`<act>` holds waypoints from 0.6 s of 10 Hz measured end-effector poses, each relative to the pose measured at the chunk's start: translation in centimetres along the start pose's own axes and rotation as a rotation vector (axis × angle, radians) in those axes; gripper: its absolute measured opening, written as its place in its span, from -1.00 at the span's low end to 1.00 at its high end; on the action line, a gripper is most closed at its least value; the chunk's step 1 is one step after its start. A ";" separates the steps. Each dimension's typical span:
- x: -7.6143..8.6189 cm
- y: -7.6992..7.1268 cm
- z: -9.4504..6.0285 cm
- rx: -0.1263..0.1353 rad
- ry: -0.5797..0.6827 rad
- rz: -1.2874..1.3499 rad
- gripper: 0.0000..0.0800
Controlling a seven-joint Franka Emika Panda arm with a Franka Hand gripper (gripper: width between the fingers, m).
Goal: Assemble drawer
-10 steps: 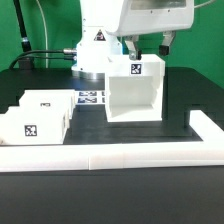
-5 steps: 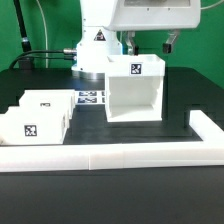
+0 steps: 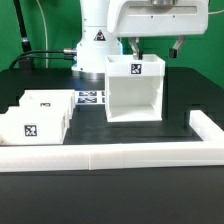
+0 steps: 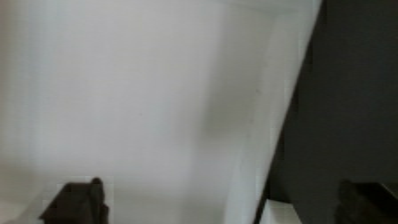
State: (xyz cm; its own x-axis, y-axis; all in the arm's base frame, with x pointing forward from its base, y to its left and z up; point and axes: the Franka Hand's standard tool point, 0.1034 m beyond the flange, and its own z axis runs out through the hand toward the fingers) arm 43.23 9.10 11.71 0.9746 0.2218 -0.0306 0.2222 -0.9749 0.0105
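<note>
The white cube-like housing (image 3: pixel 135 95) stands mid-table with its open side facing the exterior camera and a tag on its top front edge. Two white trays (image 3: pixel 35 120) with tags sit together at the exterior view's left. My gripper (image 3: pixel 156 48) hangs open and empty just above the housing's back top, toward its right side in the exterior view. In the wrist view the housing's white surface (image 4: pixel 160 100) fills most of the frame. My gripper (image 4: pixel 221 206) shows two dark fingertips (image 4: pixel 75 205), one over the white surface and one over the dark table.
The marker board (image 3: pixel 92 98) lies flat between the trays and the housing. A long low white border rail (image 3: pixel 110 155) runs along the front and turns back at the exterior view's right. The robot base (image 3: pixel 95 45) stands behind the housing.
My gripper has shifted slightly to the exterior view's right above the housing, its fingers still fully open. The housing and trays have not moved.
</note>
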 end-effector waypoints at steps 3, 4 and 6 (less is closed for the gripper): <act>-0.2 0.0 0.2 0.015 0.003 0.066 0.62; -1.0 -0.1 0.7 0.050 0.003 0.184 0.62; -2.1 -0.8 1.6 0.072 -0.019 0.274 0.62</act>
State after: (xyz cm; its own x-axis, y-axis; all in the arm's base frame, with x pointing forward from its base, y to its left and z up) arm 41.02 9.36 10.17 0.9972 -0.0501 -0.0554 -0.0529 -0.9973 -0.0500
